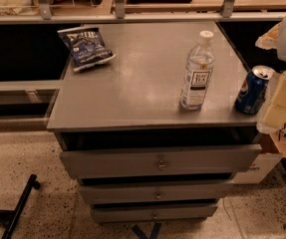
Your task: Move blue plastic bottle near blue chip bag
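The blue plastic bottle (197, 71) is tall and clear with a white cap and a white label with a dark square. It stands upright on the right half of the grey cabinet top (132, 83). The blue chip bag (86, 46) lies flat at the far left corner of the top, well apart from the bottle. My gripper (281, 101) shows as pale cream parts at the right edge of the view, just right of the cabinet and beside the soda can. It holds nothing that I can see.
A blue soda can (253, 89) stands upright at the cabinet's front right corner, right of the bottle. The cabinet has three drawers (160, 162) slightly pulled out. A metal rail and shelves (132, 16) run behind. A black stand leg (18, 203) lies on the floor at left.
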`<state>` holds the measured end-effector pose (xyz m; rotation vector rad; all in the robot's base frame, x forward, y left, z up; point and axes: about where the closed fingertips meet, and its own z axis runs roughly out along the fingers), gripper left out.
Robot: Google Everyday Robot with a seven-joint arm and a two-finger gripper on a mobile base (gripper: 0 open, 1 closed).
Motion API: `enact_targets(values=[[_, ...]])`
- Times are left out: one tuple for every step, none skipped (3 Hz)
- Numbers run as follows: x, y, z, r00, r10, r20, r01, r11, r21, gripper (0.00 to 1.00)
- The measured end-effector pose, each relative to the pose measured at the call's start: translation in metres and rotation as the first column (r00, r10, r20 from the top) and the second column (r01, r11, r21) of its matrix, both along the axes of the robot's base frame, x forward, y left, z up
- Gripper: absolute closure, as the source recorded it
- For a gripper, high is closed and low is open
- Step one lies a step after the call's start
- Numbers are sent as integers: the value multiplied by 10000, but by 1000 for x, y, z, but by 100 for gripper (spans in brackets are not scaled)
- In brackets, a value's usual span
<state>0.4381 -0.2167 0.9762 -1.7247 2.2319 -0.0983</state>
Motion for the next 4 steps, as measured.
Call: enact_targets(values=[[0, 0, 0, 10000, 0, 2, 0, 10000, 0, 0], [11, 3, 1, 9998, -69, 208, 66, 9999, 141, 0], [43, 5, 2, 9961, -472, 748, 429, 9974, 575, 0], [78, 12, -4, 9920, -749, 1015, 612, 9894, 1317, 0]])
